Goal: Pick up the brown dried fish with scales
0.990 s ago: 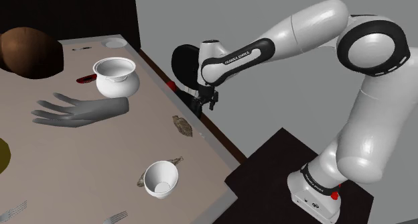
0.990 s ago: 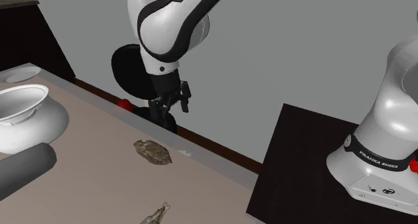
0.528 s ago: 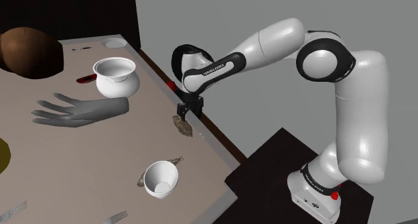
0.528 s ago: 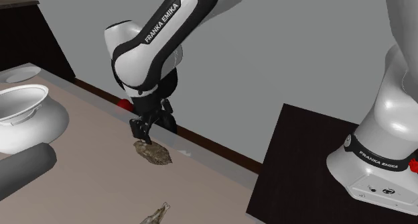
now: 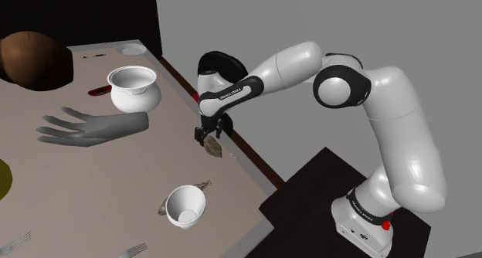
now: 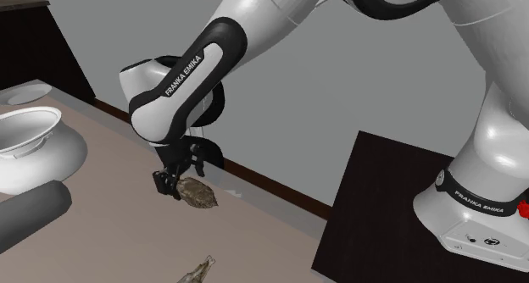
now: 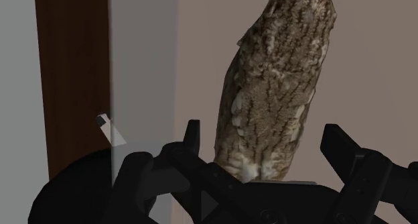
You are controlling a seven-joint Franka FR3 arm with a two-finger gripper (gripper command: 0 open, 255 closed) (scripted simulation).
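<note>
The brown dried fish with scales [image 5: 212,147] [image 6: 203,194] [image 7: 278,88] lies flat on the pale table [image 5: 93,179], close to the edge that faces the stand. My black gripper [image 5: 207,136] [image 6: 174,181] [image 7: 264,139] hangs low over the fish's end that lies farther from the stand. It is open. In the wrist view the two fingers [image 7: 192,135] stand apart on either side of that end, and neither presses on it.
A thinner dried fish [image 5: 202,185] [image 6: 197,273] lies beside a white cup [image 5: 185,206]. A white pot [image 5: 135,90] [image 6: 34,146] and a grey model hand [image 5: 93,129] sit further in. The table edge [image 6: 254,201] runs right beside the scaly fish. Forks [image 5: 15,241] lie near the front.
The arm has swung down and towards the shoulder view's left. The gripper dropped from above the table's edge to just over the scaly fish. The fish has not moved.
</note>
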